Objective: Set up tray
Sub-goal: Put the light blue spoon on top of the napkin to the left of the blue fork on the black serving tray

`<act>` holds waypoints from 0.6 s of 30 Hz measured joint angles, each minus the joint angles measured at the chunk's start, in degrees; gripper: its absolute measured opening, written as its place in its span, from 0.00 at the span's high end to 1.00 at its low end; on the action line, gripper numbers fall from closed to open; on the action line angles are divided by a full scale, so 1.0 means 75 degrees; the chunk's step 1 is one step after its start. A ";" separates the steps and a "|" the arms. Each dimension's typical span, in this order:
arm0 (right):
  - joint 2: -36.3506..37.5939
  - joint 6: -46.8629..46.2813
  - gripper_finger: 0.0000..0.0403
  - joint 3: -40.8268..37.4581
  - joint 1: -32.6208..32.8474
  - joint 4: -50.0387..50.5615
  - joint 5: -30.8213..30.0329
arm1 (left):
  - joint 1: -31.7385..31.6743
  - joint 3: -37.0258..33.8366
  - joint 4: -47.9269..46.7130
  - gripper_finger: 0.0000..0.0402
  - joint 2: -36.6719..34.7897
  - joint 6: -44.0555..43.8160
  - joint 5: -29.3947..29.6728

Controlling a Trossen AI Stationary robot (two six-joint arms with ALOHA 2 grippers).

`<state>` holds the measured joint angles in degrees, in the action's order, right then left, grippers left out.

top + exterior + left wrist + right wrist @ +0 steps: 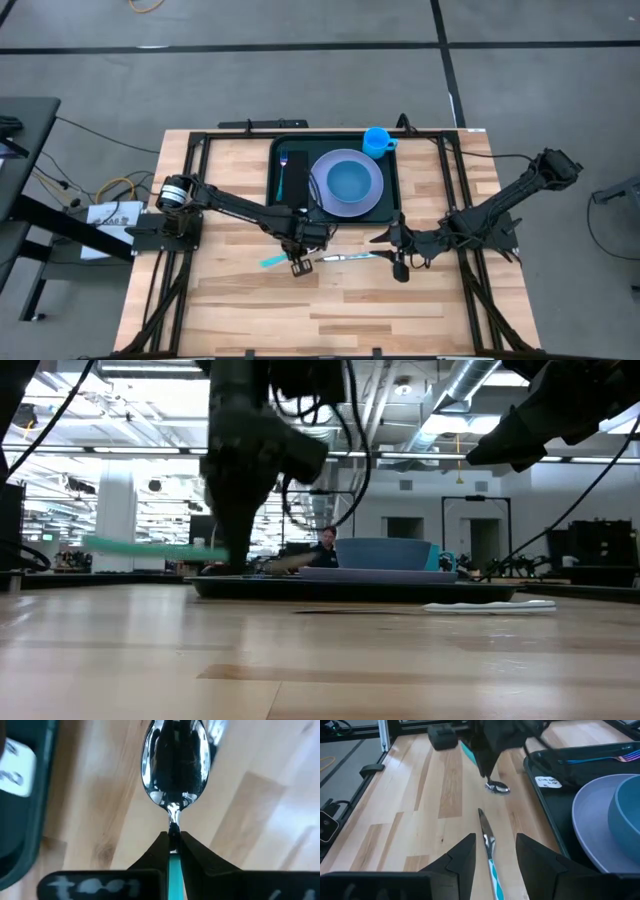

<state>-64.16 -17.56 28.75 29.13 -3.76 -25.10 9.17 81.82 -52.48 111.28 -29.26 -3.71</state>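
The tray (290,205) is lying at the table's (250,300) far middle, carrying plate, bowl and fork. Just before it, the left pincer (171,845) is clamping a teal-handled spoon (175,765), likely bound trayward; the right pincer (494,851) is hovering part open over a knife (489,847).

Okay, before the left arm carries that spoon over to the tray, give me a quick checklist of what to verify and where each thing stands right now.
1. Left gripper shut on the spoon, pinching the neck just below the bowl: ok.
2. Spoon lifted off the table: ok in the low view, where the handle hangs above the wood.
3. Tray holds plate, bowl, fork and cup: ok.
4. Free tray space for the spoon: ok.
5. Right gripper open, well above the knife, away from the left arm's route: ok.
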 joint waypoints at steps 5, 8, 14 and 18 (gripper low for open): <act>0.0000 0.0000 0.67 0.0000 -0.0001 -0.0010 0.0000 | -0.0081 0.0846 -0.1044 0.98 -0.0094 0.0013 0.0370; 0.0000 -0.0003 0.67 0.0000 0.0002 -0.0013 0.0000 | -0.0235 0.1287 -0.1712 0.98 -0.0154 0.0015 0.0582; 0.0000 -0.0006 0.67 0.0000 0.0002 -0.0021 0.0098 | -0.0857 0.1788 -0.2554 0.97 -0.0222 0.0021 0.1337; 0.0000 -0.0006 0.67 0.0000 0.0005 -0.0017 0.0140 | -0.1506 0.1796 -0.2606 0.97 -0.0222 0.0231 0.1561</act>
<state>-64.16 -17.61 28.75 29.17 -3.89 -24.05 -2.12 95.29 -72.03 109.62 -27.53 8.01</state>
